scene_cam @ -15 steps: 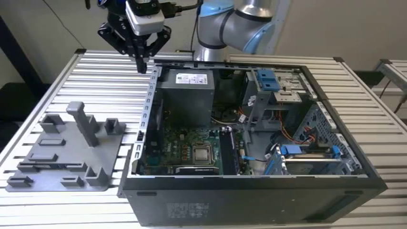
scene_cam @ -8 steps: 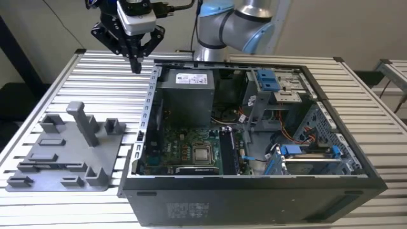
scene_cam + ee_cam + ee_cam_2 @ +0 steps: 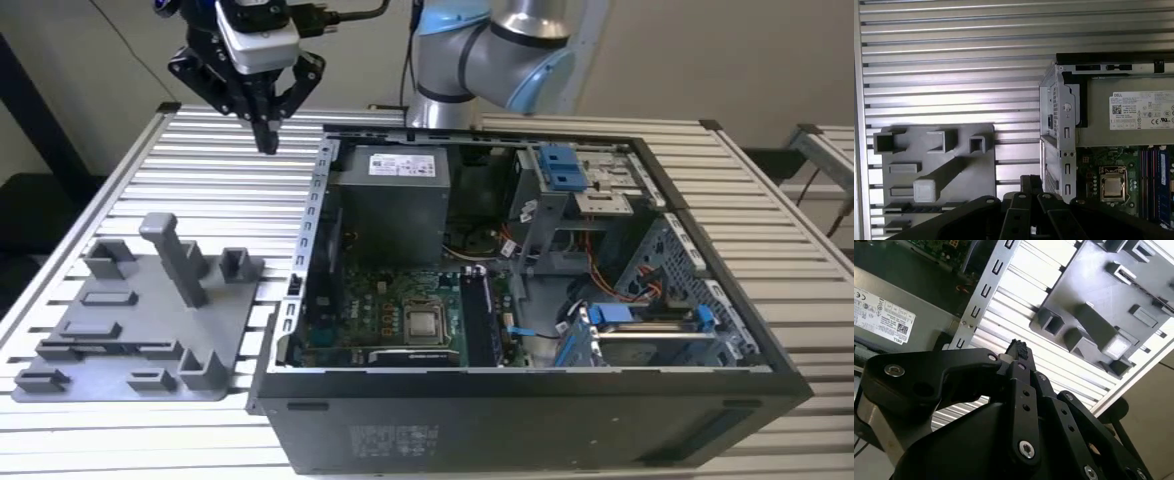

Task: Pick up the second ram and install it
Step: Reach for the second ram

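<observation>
Black-fingered gripper is hanging high over the ribbed aluminium table, pointing straight down, fingers clenched on nothing, near the open black computer case. The second ram, a dark stick, is sitting in the grey fixture's holder.

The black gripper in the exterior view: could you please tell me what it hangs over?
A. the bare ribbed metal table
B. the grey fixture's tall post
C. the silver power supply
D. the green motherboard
A: the black gripper hangs over the ribbed metal table, between the grey plastic fixture plate and the open dark computer case, clear of both.
</observation>
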Motion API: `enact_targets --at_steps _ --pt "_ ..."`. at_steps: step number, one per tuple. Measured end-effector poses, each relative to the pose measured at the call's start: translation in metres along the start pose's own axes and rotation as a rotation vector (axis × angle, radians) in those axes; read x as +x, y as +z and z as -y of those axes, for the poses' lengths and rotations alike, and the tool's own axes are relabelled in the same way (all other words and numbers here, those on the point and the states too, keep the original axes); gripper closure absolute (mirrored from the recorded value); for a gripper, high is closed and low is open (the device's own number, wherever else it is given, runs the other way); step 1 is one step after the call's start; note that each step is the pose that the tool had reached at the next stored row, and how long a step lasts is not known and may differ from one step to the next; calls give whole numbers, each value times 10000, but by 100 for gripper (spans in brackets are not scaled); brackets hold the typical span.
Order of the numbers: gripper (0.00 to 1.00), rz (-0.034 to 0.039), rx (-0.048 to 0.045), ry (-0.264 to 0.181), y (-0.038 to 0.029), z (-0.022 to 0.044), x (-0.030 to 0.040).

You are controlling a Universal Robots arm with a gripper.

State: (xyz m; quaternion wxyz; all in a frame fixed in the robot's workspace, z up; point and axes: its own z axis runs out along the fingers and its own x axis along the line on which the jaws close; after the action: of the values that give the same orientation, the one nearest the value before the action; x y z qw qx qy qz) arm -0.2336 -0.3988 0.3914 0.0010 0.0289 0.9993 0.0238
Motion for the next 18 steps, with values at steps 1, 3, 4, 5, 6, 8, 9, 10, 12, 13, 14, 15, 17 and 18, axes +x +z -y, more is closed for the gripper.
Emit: enact_targets --at_steps 1,3,4,5,6,8,9,10,12,13,14,15,17,18 --pt "89 -1 0 -1 0 2 26" --pt "89 -1 1 -2 0 4 82" --pt "89 -1 1 -4 0 6 109" --pt "89 -1 0 -5 0 8 137" --pt "89 -1 0 -5 0 9 164" --pt "89 0 0 -8 0 12 215" --pt "89 0 0 -8 0 14 242" --pt "89 -2 0 -9 0 16 272" --pt "89 -2 1 -10 0 19 329" --pt "89 -1 1 -10 0 20 357" --pt "89 -2 0 -11 1 22 386" --pt "89 -1 0 -11 1 24 415" --pt "89 -1 0 -13 1 27 472" --pt "89 -2 0 -13 1 29 501"
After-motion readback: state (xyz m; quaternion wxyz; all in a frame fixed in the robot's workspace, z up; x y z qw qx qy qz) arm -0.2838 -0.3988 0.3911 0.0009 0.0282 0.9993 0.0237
